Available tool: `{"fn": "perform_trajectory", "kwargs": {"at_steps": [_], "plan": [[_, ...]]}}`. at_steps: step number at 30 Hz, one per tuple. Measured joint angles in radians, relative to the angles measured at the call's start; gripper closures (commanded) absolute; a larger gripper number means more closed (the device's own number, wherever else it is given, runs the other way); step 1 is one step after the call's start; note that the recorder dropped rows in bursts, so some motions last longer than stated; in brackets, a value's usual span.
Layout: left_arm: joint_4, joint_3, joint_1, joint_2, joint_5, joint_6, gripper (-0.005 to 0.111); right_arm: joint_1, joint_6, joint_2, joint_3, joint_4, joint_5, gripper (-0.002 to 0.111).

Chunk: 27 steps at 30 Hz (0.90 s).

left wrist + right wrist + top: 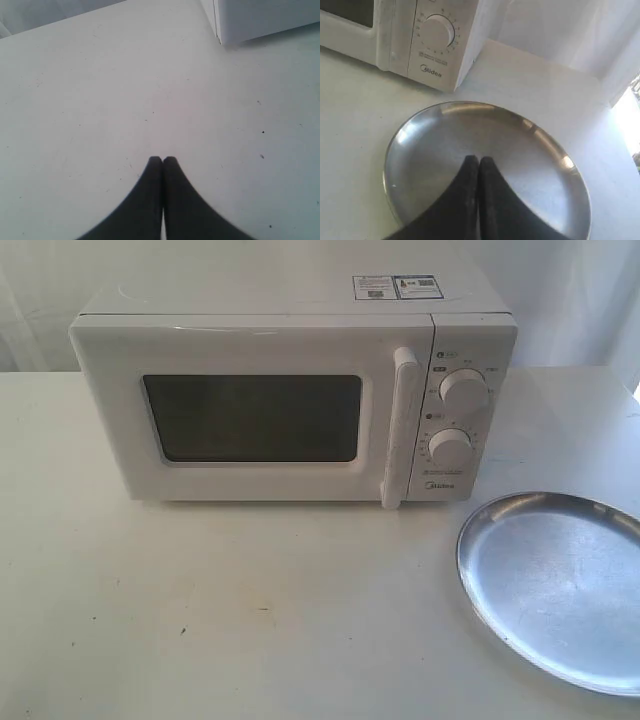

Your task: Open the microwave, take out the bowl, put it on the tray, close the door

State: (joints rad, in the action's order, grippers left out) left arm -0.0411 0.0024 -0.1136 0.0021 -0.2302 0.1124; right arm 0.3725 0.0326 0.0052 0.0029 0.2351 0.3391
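Microwave (pixel 290 390) sits toward the back of a white table (pixel 200 630), front face turned to the exterior camera. Door (pixel 250 455) is shut and flush with the body. Its tall bar handle (pixel 400 430) stands upright at the door's right edge, just beside the control panel. Two round knobs sit on that panel, the upper knob (pixel 463 390) directly above the lower knob (pixel 452 447). Small stickers (pixel 395 287) lie on the top, toward the right front. The window (pixel 255 418) reads as a dark rectangle (mesh and dimness together hide the cavity), so where the bowl is cannot be told from these views.

Tray (pixel 560 590) lies flat on the table, in front of and to the right of the microwave and apart from it. Its right edge is cut off by the frame. The metal shows soft reflections.

Left gripper (pixel 162 161): black fingers pressed together tip to tip, gripping nothing. White tabletop lies beneath it, and a lower corner of the microwave shows beyond.

Right gripper (pixel 479 161): also closed, tips meeting, nothing held. It is just short of the tray, with the microwave's knob panel visible beyond the rim. It appears to hang clear of the metal, though the wrist view does not settle the gap.
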Motion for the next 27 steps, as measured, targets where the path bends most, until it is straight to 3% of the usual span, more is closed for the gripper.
{"fn": "perform_trajectory", "kwargs": {"at_steps": [4,11,19,23,27], "plan": [[0.000,0.000,0.000,0.000,0.000,0.000,0.107,0.000,-0.025,0.000,0.000,-0.003,-0.096,0.108],[0.000,0.000,0.000,0.000,0.000,0.000,0.107,0.000,-0.319,0.000,0.000,-0.135,-0.415,0.108],[0.000,0.000,0.000,0.000,0.000,0.000,0.107,0.000,-0.434,0.018,-0.022,-0.142,-0.577,0.108],[0.000,0.000,0.000,0.000,0.000,0.000,0.107,0.000,-0.448,0.134,-0.138,-0.152,-0.634,0.108],[0.000,0.000,0.000,0.000,0.000,0.000,0.107,0.000,-0.452,0.339,-0.379,-0.115,-0.527,0.108]]}}
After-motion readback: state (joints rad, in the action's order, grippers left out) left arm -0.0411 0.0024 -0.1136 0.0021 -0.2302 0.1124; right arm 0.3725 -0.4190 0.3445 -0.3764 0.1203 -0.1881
